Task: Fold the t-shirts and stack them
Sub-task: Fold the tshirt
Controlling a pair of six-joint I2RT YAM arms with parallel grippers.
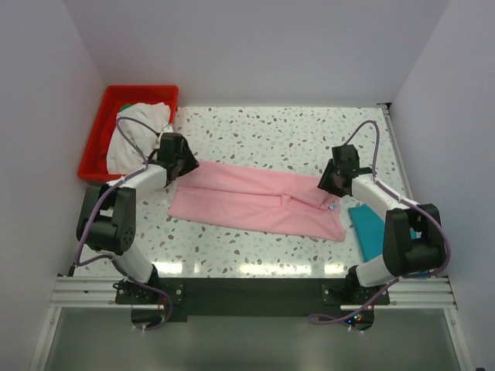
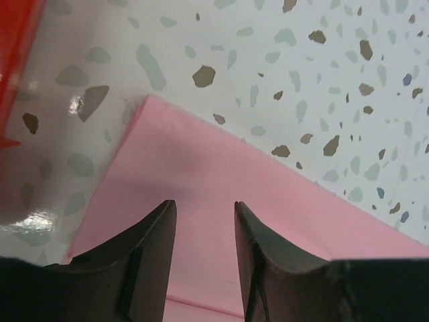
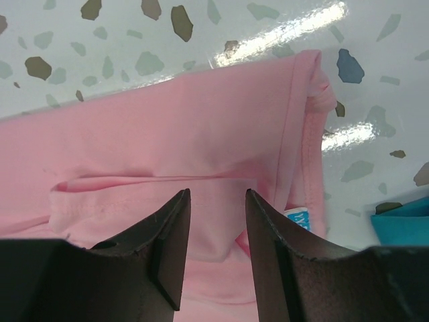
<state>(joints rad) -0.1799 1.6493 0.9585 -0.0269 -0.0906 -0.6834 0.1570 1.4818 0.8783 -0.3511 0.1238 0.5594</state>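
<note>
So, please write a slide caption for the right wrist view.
Open right end effector over the collar end of a light pink cloth t-shirt on a speckled white table; teal cloth t-shirt beside.

A long shirt (image 1: 259, 202) lies across the worktop's (image 1: 271, 127) middle from 9 to 3 o'clock, the left tool (image 1: 182, 164) over its 9 o'clock end and the right tool (image 1: 332, 182) over the other. At 10 o'clock a crate (image 1: 143, 90) holds a bundled shirt (image 1: 139, 137); at 4 o'clock lies a smaller shirt (image 1: 370, 228).
</note>
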